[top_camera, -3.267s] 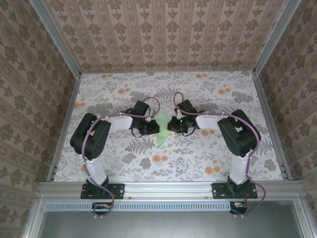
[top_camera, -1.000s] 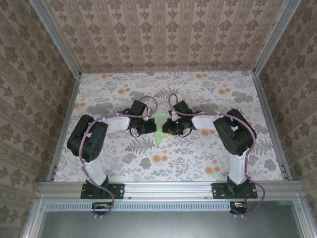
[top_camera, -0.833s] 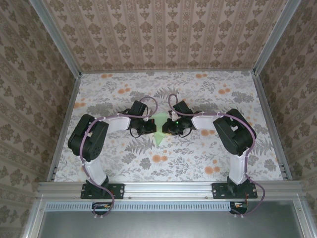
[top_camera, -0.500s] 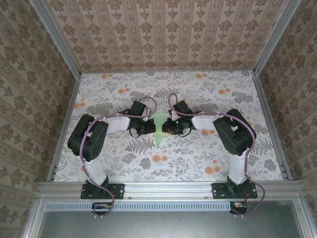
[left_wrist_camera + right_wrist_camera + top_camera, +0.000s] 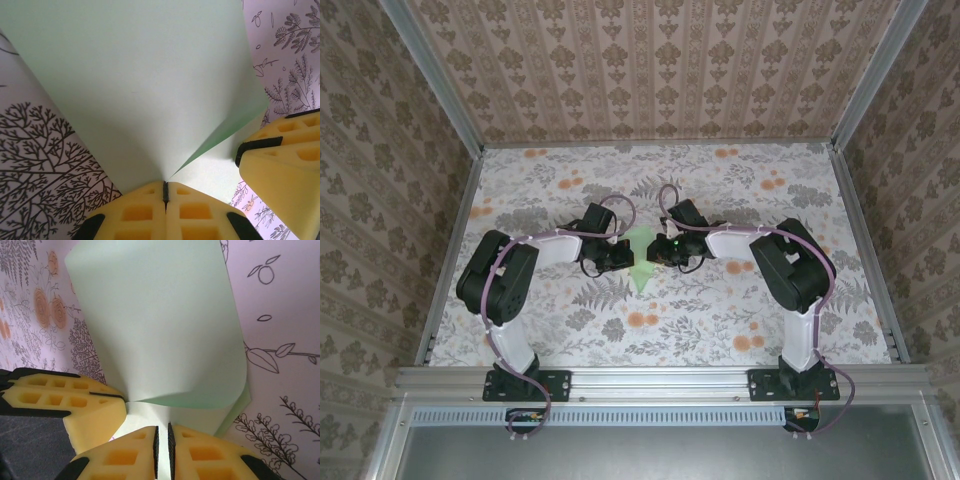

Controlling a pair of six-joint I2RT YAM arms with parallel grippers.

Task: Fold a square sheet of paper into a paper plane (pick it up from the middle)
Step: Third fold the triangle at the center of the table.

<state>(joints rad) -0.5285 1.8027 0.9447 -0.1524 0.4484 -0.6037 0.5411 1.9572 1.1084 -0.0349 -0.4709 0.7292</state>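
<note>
So, going left to right in the overhead view: the left arm (image 5: 500, 280) (black joints, white links, purple cable looped along it) reaches in toward the middle of the counter. The counter wears a floral tablecloth (image 5: 740, 190), grey leaves and orange blooms on white.

The left tool (image 5: 617, 256) sits at the paper's 9 o'clock side. Up close in its own camera, its chunky yellow fingers (image 5: 140, 215), a waffle-style grid of square pockets, are squeezed tight together. They're pinching the sheet of paper (image 5: 150, 90) right where a crease fans out from the tips.

The paper's pale mint, smooth, matte and totally plain. It's thin enough that one flap curls up and over in a soft arc instead of lying flat. From above, it (image 5: 641, 262) reads as a narrow kite shape dead centre between the two tools. Its long axis runs 12 to 6 and the sharp tip points at 6 o'clock, toward the arm bases.

The right tool (image 5: 663, 252) is at the paper's 3 o'clock side. In its own wrist view, the same yellow fingers (image 5: 200, 455) are slightly open, and the lower layer of the sheet runs right up to the tips, but it isn't gripped there. Then there's the right arm (image 5: 790, 270), a mirror of the left one.
</note>
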